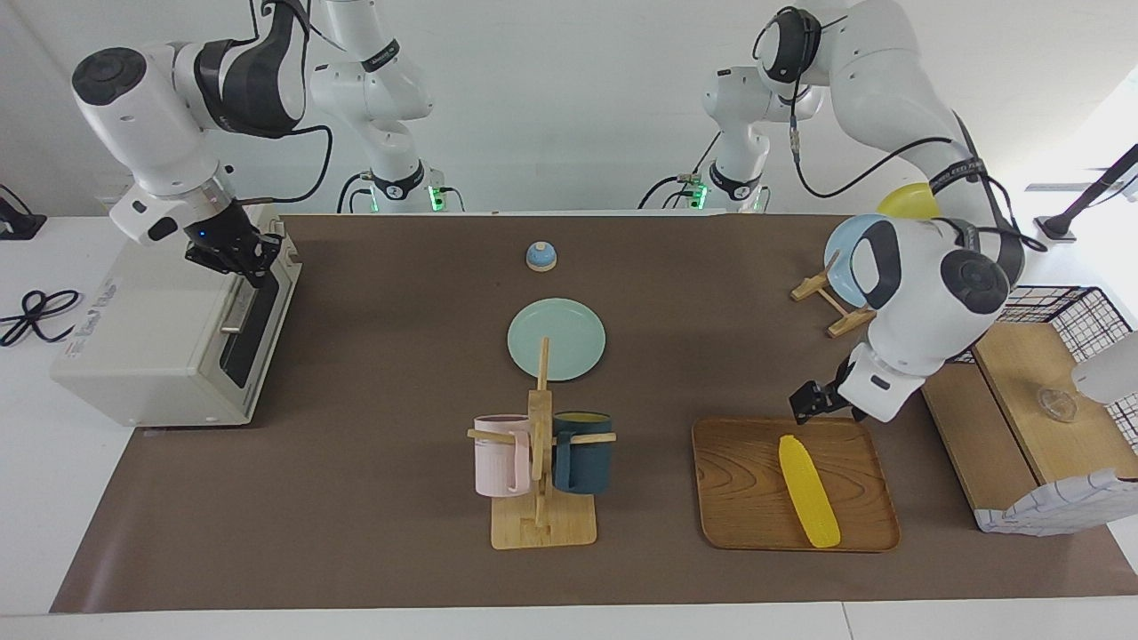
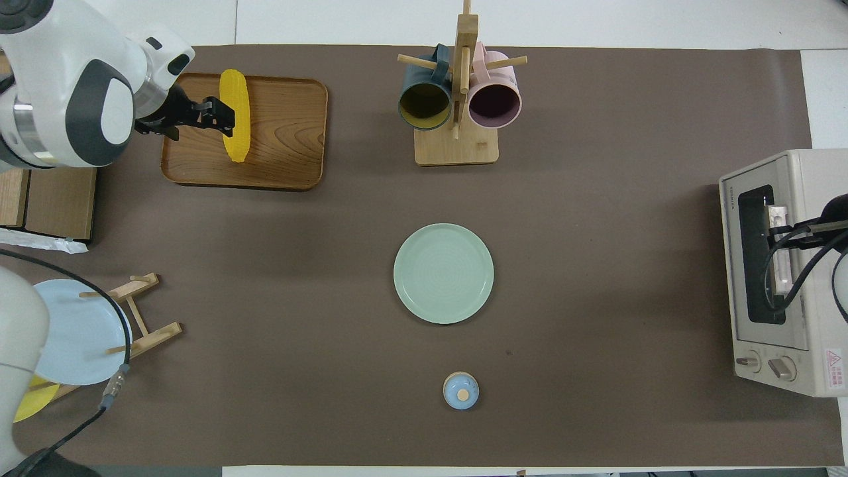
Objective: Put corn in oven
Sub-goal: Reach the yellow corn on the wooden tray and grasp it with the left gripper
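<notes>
On the tray (image 1: 756,498) your corn (image 1: 808,490) lies flat, untouched. Over the tray's edge nearer the robots, your left gripper (image 1: 811,402) hangs with fingers spread. At the oven (image 1: 160,338), door not opened, your right gripper (image 1: 252,263) is closed on the handle (image 1: 240,300), as it looks.

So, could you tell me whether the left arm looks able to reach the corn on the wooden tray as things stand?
Probably yes: the left tool hangs open over the tray edge beside the corn, with nothing between them.
</notes>
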Robot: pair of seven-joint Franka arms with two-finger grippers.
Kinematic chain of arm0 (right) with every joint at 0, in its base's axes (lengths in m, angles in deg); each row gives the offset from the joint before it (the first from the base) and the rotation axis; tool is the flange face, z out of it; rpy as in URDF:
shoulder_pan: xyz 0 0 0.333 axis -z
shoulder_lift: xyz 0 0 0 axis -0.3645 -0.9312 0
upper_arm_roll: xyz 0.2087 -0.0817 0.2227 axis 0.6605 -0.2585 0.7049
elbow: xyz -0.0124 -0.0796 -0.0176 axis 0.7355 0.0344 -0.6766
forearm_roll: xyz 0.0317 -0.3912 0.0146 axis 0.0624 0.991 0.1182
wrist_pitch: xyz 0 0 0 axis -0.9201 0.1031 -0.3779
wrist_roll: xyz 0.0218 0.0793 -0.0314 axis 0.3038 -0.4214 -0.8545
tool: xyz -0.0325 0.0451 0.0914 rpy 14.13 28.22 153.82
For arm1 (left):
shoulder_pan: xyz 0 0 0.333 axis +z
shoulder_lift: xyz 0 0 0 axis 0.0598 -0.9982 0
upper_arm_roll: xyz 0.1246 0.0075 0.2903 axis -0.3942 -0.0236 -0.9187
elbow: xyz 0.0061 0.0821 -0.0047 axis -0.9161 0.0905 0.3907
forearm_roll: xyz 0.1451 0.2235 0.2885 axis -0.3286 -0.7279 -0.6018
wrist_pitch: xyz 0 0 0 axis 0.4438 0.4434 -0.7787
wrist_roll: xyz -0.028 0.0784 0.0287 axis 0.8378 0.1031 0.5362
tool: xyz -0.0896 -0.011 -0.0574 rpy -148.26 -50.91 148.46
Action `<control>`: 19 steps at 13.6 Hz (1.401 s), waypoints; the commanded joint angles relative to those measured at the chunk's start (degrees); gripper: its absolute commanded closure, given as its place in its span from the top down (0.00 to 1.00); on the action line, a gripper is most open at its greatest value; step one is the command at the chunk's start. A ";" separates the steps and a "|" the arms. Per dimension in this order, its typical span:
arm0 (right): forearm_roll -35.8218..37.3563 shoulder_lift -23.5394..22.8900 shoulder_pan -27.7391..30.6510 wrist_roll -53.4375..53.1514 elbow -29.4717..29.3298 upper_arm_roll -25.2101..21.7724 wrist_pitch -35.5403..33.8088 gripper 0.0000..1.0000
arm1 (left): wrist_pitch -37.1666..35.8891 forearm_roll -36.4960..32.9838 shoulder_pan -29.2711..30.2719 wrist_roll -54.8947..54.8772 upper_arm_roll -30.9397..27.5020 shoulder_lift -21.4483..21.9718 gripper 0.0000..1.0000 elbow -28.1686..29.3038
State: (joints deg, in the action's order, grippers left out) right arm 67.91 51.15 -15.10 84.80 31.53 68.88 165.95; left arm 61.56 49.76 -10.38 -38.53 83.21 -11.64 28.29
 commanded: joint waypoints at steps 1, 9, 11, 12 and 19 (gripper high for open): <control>0.31 0.36 1.90 1.38 2.31 0.31 1.83 0.00 | 2.25 0.40 0.62 -0.01 0.29 -7.38 1.00 -8.77; 2.69 -0.78 2.87 1.81 4.24 0.31 4.20 0.00 | 9.72 1.28 0.36 -2.29 0.38 -12.38 1.00 -9.29; 2.86 -0.78 2.87 2.16 4.24 0.31 3.94 0.00 | 10.70 1.28 0.44 -2.47 0.46 -13.18 1.00 -9.29; 2.86 -0.78 2.87 2.17 4.77 0.31 3.94 0.00 | 10.88 1.28 0.62 -2.73 0.99 -13.27 1.00 -9.29; 2.07 -1.13 -1.16 -3.27 6.62 0.58 4.73 0.00 | 14.66 1.28 0.71 -2.82 1.34 -14.50 0.54 -9.21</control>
State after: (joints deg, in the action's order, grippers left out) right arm 69.78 50.00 -14.49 84.19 35.43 69.14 169.36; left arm 75.44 50.30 -9.94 -40.26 84.18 -24.51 21.32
